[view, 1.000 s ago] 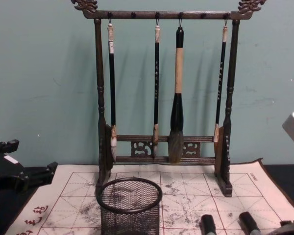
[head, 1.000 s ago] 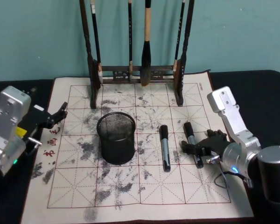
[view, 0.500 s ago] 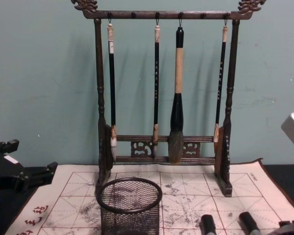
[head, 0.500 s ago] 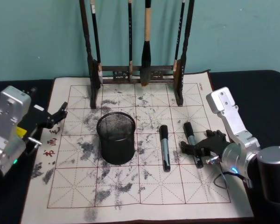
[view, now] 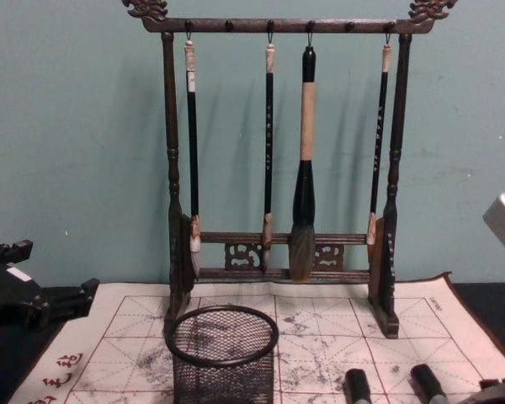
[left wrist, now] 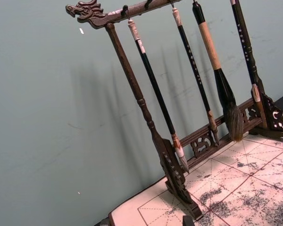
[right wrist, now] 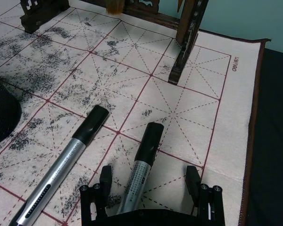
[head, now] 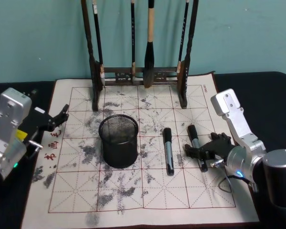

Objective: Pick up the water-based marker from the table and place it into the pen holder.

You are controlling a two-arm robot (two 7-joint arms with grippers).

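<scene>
Right pincer (right wrist: 148, 176) sat spread astride right marker (right wrist: 146, 146), no grip yet; lift & drop into pen holder (head: 118, 152) pending; left pincer (head: 61, 117) idle at left, spread.

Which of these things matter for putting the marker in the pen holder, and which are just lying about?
In the job: marker lying inside the open right pincer; pen holder.
Lying about: second marker; brush rack with hanging brushes; ink-stained mat; left pincer, parked at the mat's left edge.

Calligraphy practice station: brush rack (view: 170, 168) with hanging brushes (view: 306, 126), ink-stained grid mat (head: 181, 191), teal wall (view: 76, 126).
</scene>
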